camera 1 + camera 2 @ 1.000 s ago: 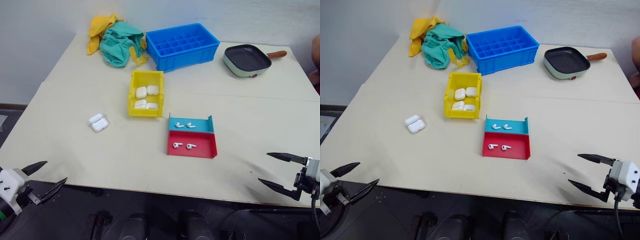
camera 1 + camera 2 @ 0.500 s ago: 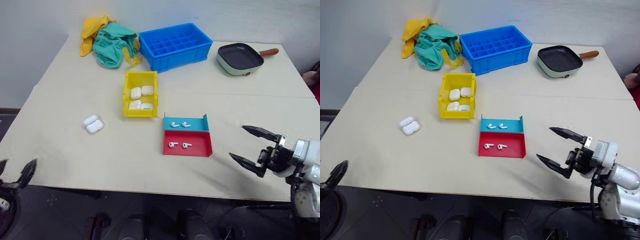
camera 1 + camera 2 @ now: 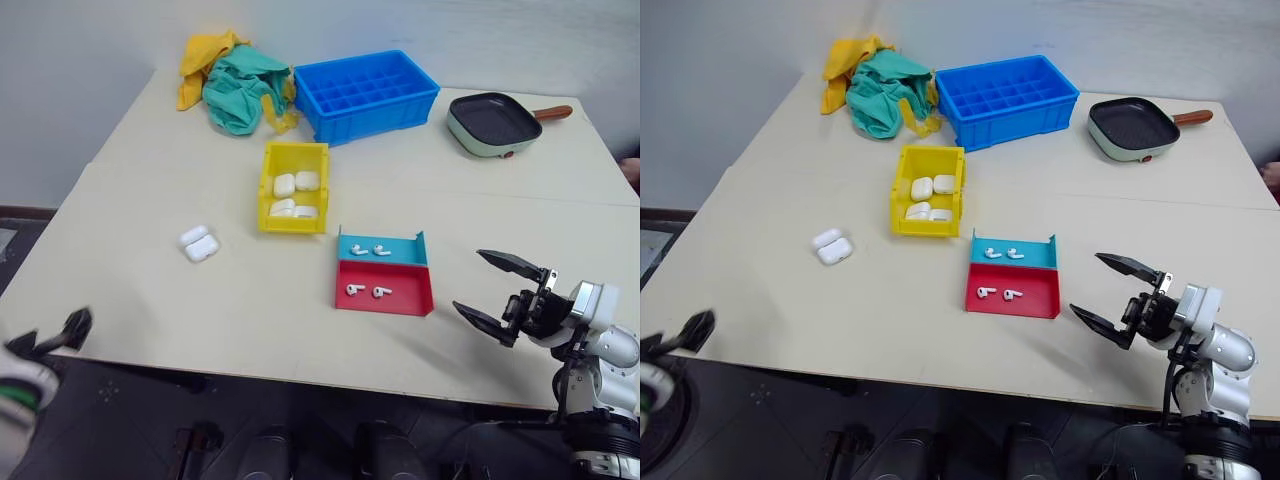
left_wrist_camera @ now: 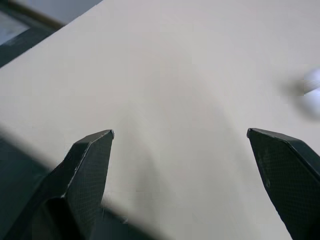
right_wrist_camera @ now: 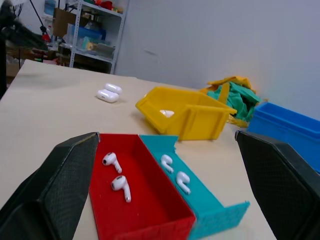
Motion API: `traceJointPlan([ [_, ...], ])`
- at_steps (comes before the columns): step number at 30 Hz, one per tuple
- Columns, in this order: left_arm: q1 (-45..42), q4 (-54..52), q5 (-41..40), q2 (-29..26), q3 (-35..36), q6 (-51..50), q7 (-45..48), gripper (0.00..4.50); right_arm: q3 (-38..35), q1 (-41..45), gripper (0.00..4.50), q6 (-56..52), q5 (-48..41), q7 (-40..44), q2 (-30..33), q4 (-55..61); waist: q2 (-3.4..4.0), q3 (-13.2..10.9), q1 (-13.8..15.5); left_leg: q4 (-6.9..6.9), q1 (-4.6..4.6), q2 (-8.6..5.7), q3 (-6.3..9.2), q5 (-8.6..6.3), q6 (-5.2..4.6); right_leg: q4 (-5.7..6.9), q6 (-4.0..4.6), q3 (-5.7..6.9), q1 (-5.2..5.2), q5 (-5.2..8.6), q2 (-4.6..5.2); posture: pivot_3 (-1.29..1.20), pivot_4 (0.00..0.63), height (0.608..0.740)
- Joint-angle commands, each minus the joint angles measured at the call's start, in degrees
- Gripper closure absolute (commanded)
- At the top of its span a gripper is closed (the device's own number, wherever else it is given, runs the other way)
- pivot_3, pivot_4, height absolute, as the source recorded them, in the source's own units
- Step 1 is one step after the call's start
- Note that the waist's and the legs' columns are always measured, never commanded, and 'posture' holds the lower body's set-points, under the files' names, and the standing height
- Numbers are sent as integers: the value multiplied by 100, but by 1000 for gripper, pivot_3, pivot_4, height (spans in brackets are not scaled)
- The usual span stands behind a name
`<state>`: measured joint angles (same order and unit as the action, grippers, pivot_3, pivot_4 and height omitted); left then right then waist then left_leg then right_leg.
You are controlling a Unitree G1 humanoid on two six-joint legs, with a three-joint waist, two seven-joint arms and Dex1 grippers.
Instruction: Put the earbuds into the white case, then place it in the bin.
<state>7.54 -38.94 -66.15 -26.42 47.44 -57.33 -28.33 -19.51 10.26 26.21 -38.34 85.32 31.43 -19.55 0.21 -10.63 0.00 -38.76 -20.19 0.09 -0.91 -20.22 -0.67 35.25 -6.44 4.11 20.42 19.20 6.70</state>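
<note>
Two pairs of earbuds lie in a low tray (image 3: 402,298), one pair in its teal half (image 3: 369,250) and one in its red half (image 3: 365,291). The white case (image 3: 199,244) lies with its lid open on the table, left of the yellow bin (image 3: 291,226), which holds several white cases. My right gripper (image 3: 468,280) hovers open and empty just right of the tray, pointing at it; its wrist view shows the earbuds (image 5: 116,172) between its fingers. My left gripper (image 3: 55,330) is at the table's front left corner, jaws wide open over bare tabletop (image 4: 180,131).
A blue gridded crate (image 3: 365,92) stands behind the bin, with yellow and green cloths (image 3: 235,80) to its left. A pan (image 3: 495,120) sits at the back right. A shelf rack (image 5: 85,30) stands beyond the table's left side.
My right gripper has moved left from the table's front right edge to beside the tray, still open. My left gripper has swung and rolled at the front left corner. The camera shifted.
</note>
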Motion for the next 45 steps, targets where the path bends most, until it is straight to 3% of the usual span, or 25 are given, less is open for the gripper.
traceJointPlan([
  [1, -901, -147, -347, 218, -602, -37, -1614, 0, -307, 29, 42, 248, -111, 342, 174, -333, 0, 0, -6, -15, -5, 2, 2, -1, 1, 17, 0, 1, 1, 0, -6, 0, 150, 740],
  [4, -1814, 147, -250, 703, -1180, 65, -2633, 0, -381, 3, 42, 302, -132, 404, 197, -441, 0, 0, -22, -27, -6, -4, -4, -2, 0, 33, -2, 0, -1, -1, -10, 0, 150, 740],
  [9, -2687, 772, 668, 1351, -2104, 196, -3038, 0, -483, -245, 42, 326, -159, 310, 183, -248, -1, -1, 6, -36, -4, -6, -8, 2, 5, 30, -4, 1, -2, -2, -33, 0, 150, 740],
  [14, -3027, 1405, 1477, 1747, -2652, 370, -2775, 0, -501, -591, 42, 252, -166, 48, 137, 290, -2, -1, 32, -34, -7, -10, -12, 2, 6, 30, -5, -2, 4, -2, -41, 0, 150, 740],
  [21, -3502, 2241, 2395, 1882, -3116, 375, -2212, 0, -372, -892, 42, -89, -87, -477, 153, 1076, -3, -2, 132, -34, -6, -8, -15, 5, 12, 30, -6, -5, 10, -2, -45, 0, 150, 740],
  [35, -3919, 2911, 3796, 2289, -3234, 213, -1657, 0, -370, -1048, 42, -258, -86, -728, 84, 1405, -5, -3, 156, -33, -13, -13, -8, 6, 11, 29, -8, 13, 10, -3, -44, 0, 150, 740],
  [45, -4191, 3425, 4567, 2335, -3064, 88, -1334, 0, -591, -895, 42, 211, -251, -37, 76, 338, -5, -3, 138, -33, -8, -11, -15, 9, 13, 30, -8, 23, 10, -3, -45, 0, 150, 740],
])
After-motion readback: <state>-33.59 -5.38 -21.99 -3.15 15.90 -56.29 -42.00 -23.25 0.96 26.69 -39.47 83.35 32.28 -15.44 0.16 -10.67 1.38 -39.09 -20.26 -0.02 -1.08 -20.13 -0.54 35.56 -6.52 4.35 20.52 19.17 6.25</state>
